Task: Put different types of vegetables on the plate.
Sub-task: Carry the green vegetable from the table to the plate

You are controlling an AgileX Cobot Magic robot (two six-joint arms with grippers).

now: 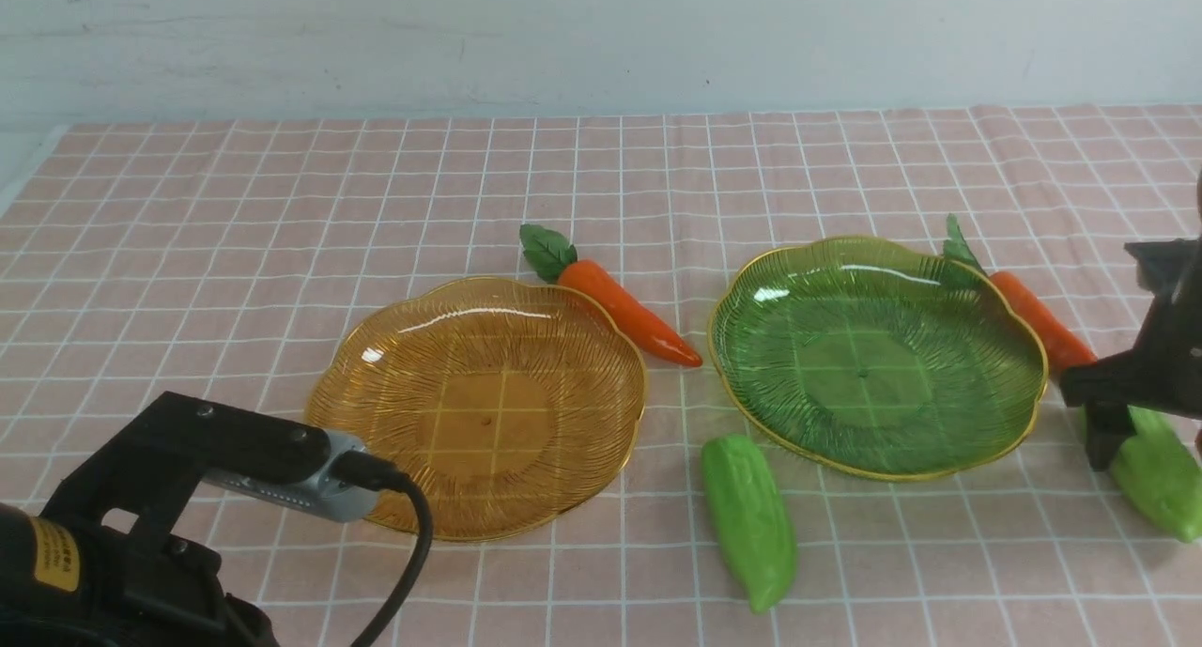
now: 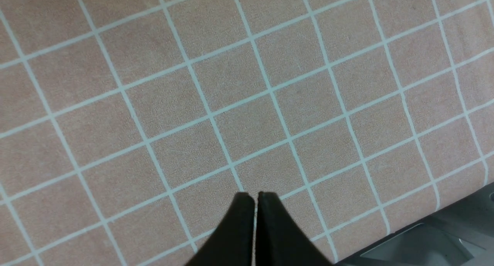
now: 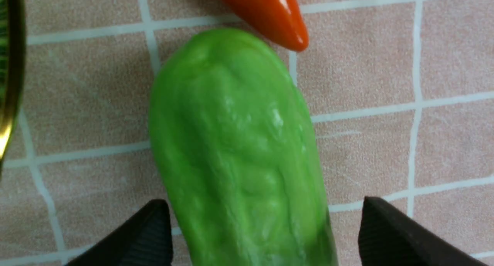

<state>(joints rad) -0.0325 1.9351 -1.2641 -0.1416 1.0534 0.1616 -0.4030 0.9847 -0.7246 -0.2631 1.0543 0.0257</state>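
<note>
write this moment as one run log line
right end effector: open, straddling gourd, not gripping | left end effector: shut, empty | green plate: no vegetables | amber plate: no vegetables

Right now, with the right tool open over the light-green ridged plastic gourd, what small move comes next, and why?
Probably close the right tool on the light-green ridged plastic gourd: its fingers stand open on either side of it, not touching, and the translucent green plate beside it is bare.
</note>
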